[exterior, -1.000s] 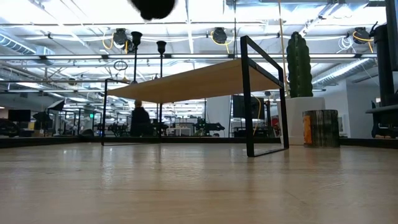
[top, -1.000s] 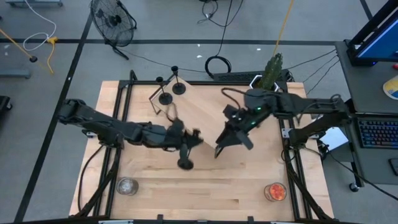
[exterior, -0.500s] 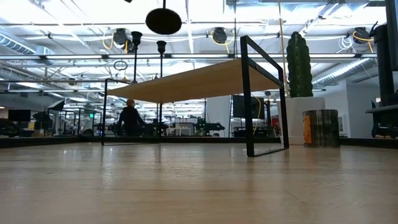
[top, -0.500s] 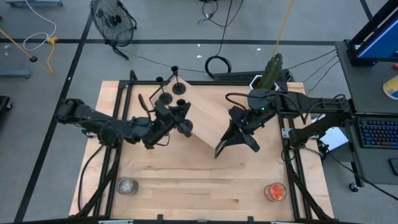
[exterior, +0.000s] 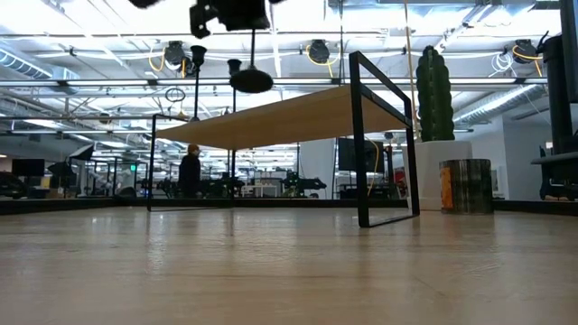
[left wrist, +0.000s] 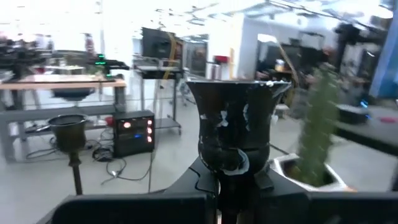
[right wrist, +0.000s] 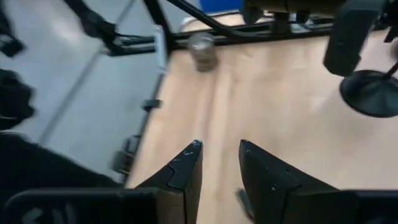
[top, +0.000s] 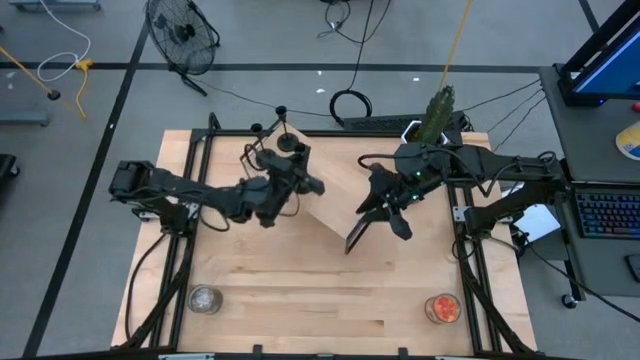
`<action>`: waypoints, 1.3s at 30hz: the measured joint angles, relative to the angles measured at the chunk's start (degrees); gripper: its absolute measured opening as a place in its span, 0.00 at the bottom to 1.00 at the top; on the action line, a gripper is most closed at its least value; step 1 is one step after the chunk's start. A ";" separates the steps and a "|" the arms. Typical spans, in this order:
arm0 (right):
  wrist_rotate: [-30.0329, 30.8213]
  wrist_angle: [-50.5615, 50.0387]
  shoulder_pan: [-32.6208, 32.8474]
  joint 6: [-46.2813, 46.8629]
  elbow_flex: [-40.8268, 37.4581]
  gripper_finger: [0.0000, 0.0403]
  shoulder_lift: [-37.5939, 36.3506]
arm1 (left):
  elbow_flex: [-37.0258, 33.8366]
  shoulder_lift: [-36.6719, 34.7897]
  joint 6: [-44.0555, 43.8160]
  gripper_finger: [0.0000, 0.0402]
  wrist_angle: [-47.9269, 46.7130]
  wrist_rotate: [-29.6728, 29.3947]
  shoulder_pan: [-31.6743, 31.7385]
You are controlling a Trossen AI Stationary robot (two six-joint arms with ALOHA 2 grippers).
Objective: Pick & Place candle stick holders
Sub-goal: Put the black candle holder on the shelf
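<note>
While no writing reads, left pincer holds holder

A wooden shelf is standing mid-table, a cactus rising at its upper right. Two jars are sitting near the lower corners, and a fan is lying upper left.

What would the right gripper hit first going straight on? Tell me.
Most likely bare table: the open right gripper tilts down at the wood. Farther along that line stands a jar; the holder is off to the side. Depth is unclear.
</note>
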 joint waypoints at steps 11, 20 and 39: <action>1.15 -7.82 -3.10 -17.14 0.00 0.23 0.00 | 0.00 9.10 5.23 0.04 13.48 -3.73 6.04; 1.10 -10.27 -5.59 -24.98 0.00 0.23 0.00 | 0.00 9.85 9.70 0.04 15.36 -5.59 8.19; 1.07 -10.82 -7.77 -27.90 0.00 0.23 0.00 | 0.00 9.83 7.09 0.05 8.14 -5.45 10.90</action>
